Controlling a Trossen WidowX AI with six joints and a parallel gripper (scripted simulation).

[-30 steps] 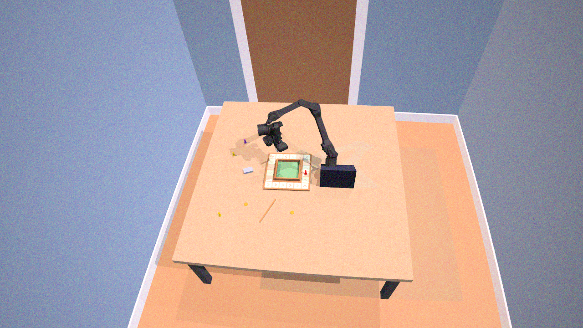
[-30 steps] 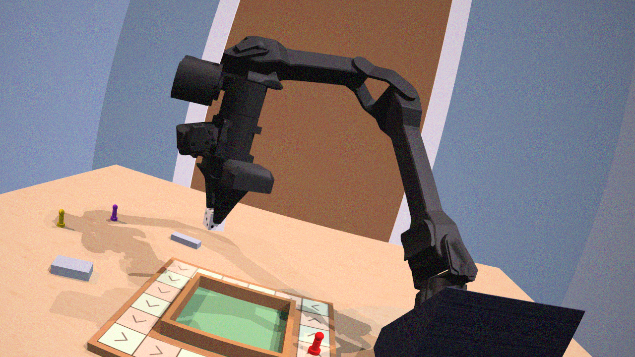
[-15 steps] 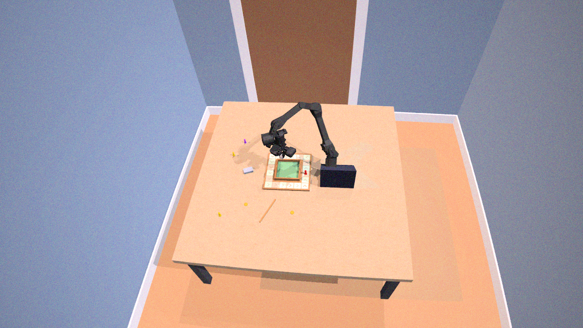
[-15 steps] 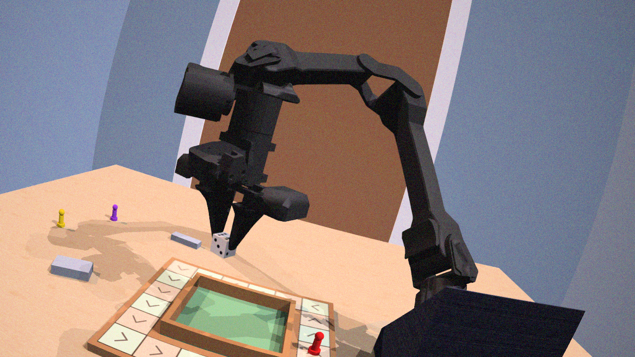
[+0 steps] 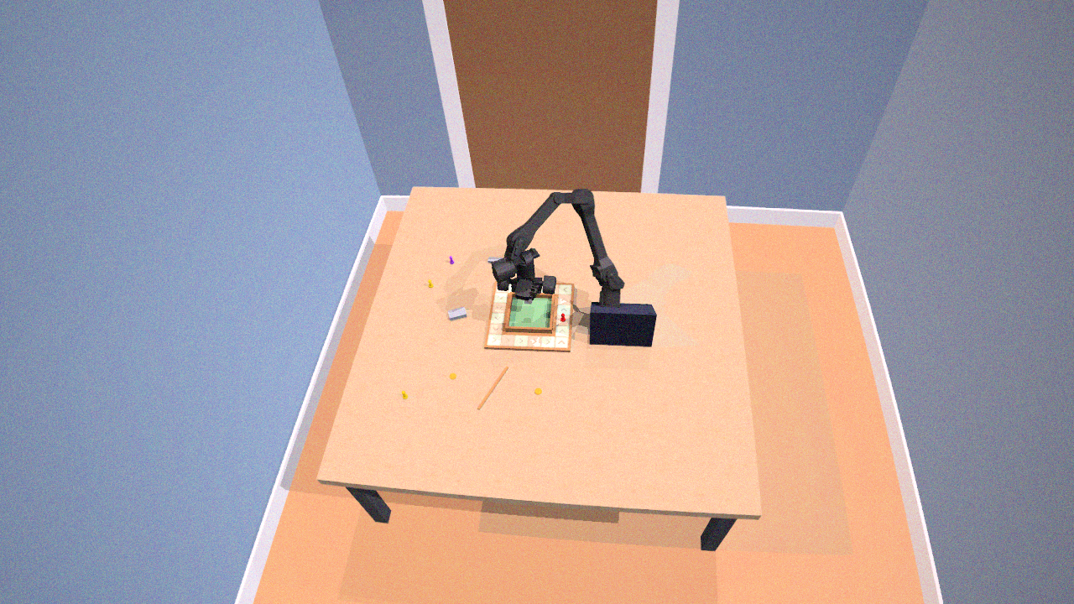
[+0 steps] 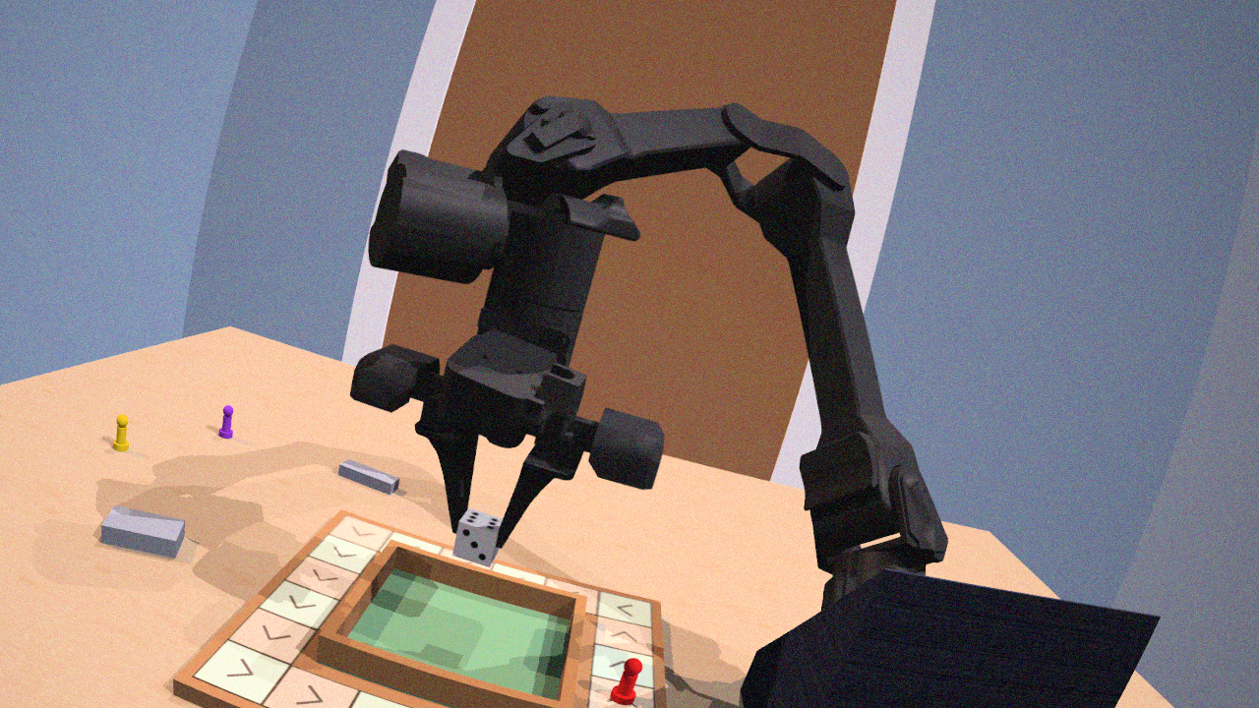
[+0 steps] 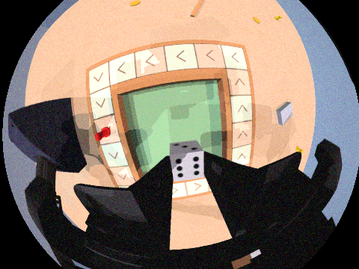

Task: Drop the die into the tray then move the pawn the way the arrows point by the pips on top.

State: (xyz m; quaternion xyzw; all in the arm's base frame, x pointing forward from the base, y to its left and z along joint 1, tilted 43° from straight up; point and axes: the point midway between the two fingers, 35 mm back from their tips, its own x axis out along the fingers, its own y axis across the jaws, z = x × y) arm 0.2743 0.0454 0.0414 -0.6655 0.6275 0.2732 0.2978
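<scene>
My gripper [image 6: 485,528] [image 7: 185,158] [image 5: 525,291] is shut on the white die [image 6: 476,536] [image 7: 185,161] and holds it in the air over the back edge of the board, at the rim of the green dice tray [image 6: 457,629] [image 7: 172,115] [image 5: 530,313]. The board [image 6: 264,629] [image 7: 182,57] [image 5: 525,341] has a ring of pale arrow squares around the tray. The red pawn [image 6: 627,680] [image 7: 103,134] [image 5: 563,319] stands on a square on the side of the ring nearest the arm's base.
A yellow pawn [image 6: 120,432] [image 5: 430,284] and a purple pawn [image 6: 226,421] [image 5: 450,259] stand on the table left of the board. Two grey blocks [image 6: 143,531] [image 6: 369,476] lie near them. A wooden stick [image 5: 492,387] [image 7: 200,2] and small yellow pieces [image 5: 451,375] lie in front. The arm's dark base box [image 5: 622,324] [image 6: 950,647] stands right of the board.
</scene>
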